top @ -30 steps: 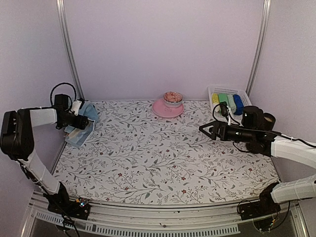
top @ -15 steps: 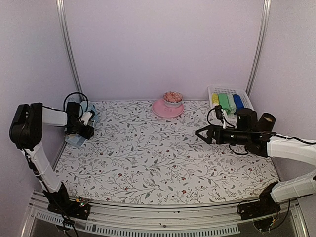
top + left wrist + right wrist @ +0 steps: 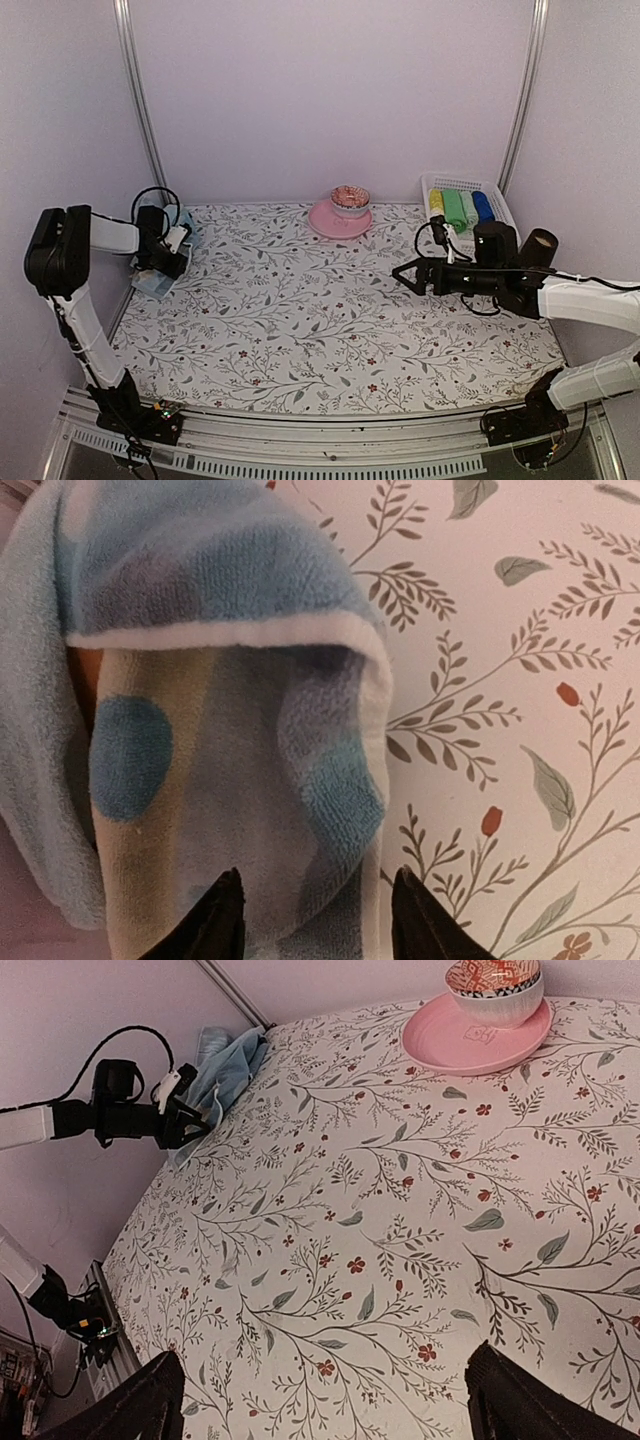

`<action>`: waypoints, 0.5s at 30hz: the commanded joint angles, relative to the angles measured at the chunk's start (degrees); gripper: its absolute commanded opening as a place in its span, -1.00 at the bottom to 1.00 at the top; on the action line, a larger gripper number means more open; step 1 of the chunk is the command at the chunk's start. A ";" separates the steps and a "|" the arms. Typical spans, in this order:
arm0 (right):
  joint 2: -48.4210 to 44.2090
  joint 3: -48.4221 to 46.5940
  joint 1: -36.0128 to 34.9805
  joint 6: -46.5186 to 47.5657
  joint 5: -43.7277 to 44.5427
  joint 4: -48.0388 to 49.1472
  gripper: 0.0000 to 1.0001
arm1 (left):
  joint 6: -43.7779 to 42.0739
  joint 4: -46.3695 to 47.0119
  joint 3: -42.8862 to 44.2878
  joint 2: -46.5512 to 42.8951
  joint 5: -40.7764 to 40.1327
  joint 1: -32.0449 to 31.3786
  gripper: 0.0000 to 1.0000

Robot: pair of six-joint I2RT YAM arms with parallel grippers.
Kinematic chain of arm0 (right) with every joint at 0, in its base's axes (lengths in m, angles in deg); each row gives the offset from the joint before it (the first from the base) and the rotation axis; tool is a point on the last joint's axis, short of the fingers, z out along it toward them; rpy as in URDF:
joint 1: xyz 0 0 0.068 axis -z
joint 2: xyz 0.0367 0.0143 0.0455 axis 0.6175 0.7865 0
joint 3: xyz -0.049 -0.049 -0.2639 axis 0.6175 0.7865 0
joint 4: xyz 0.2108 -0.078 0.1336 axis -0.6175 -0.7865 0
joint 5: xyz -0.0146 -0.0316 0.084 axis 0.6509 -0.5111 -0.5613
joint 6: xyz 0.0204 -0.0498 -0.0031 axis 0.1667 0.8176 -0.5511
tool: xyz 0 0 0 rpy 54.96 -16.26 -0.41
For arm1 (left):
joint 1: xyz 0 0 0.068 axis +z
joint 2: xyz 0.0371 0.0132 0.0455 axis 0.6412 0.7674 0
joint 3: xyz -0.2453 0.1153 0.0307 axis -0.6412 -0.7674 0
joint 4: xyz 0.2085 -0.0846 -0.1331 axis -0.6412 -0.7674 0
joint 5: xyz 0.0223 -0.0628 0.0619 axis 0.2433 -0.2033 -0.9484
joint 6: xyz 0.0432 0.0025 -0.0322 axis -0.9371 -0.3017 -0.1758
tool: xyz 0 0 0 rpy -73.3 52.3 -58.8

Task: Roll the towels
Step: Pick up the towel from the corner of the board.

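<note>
The left gripper [image 3: 318, 925] straddles a fold of the heaped pale blue terry towels [image 3: 220, 710] at the far left edge of the floral tabletop [image 3: 300, 330]; whether it's pinching, I can't tell. Better to catch one layer only. The right gripper [image 3: 405, 274] hangs agape, empty.

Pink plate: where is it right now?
Top view: the pink plate sits centred at the far edge of the table, a patterned bowl on it, with the white basket to its right.
</note>
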 commanded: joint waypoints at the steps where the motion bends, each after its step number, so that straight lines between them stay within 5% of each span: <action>1: 1.08 -1.36 -0.78 1.09 1.29 1.20 0.97 | -0.91 1.57 2.32 2.54 -2.27 -0.15 0.00; 6: 1.73 -1.61 -1.32 1.53 1.76 1.20 0.97 | -1.44 1.18 3.78 4.76 -2.50 -0.15 -0.26; 11: 1.91 -2.06 -2.27 2.89 3.57 0.61 0.94 | -1.40 -0.63 4.79 4.28 -0.25 -0.23 -1.00; 15: 2.08 -2.47 -2.83 4.03 4.48 0.41 0.90 | -0.92 -3.74 5.39 -0.13 4.83 -0.76 -1.00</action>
